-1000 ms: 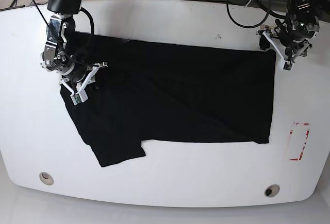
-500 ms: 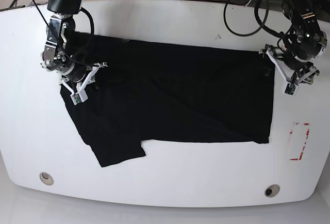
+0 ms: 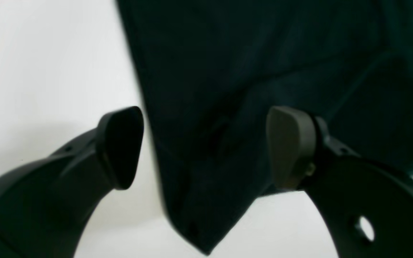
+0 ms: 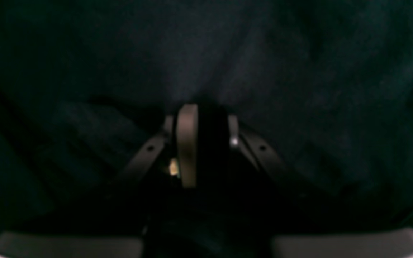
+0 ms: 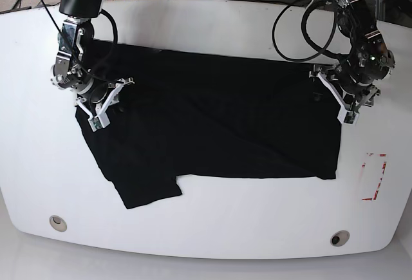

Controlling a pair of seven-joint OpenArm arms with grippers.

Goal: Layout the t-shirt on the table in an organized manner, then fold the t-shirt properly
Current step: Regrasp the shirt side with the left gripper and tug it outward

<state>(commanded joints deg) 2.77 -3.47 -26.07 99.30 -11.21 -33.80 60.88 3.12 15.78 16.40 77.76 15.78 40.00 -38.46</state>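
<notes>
1. The t-shirt [image 5: 212,122] lies spread across the middle of the table [image 5: 212,228], mostly flat. One sleeve hangs toward the front edge at base-view left; a long diagonal crease crosses the body.

2. Right gripper [image 5: 106,103] at the shirt's base-view-left end, by the shoulder. Its wrist view shows fingers [image 4: 186,143] pressed together with dark cloth all around; a pinch on a fold of the t-shirt seems likely. No visible shift over the last second.

3. Left gripper [image 5: 336,96] has changed. A second ago it hung off the shirt's far right corner, over bare table. It has since come inward and now sits over the shirt's right edge.

4. Left gripper's fingers spread wide. In its wrist view one fingertip [image 3: 120,147] is over white table, the other over black cloth, the shirt's edge and corner between them. Nothing held yet.

5. Judgement: layout stage, not folding. With one end held, the left arm is lining up to take the opposite edge, probably to pull the crease out.

6. A red tape rectangle [image 5: 373,177] lies well clear of the cloth.
</notes>
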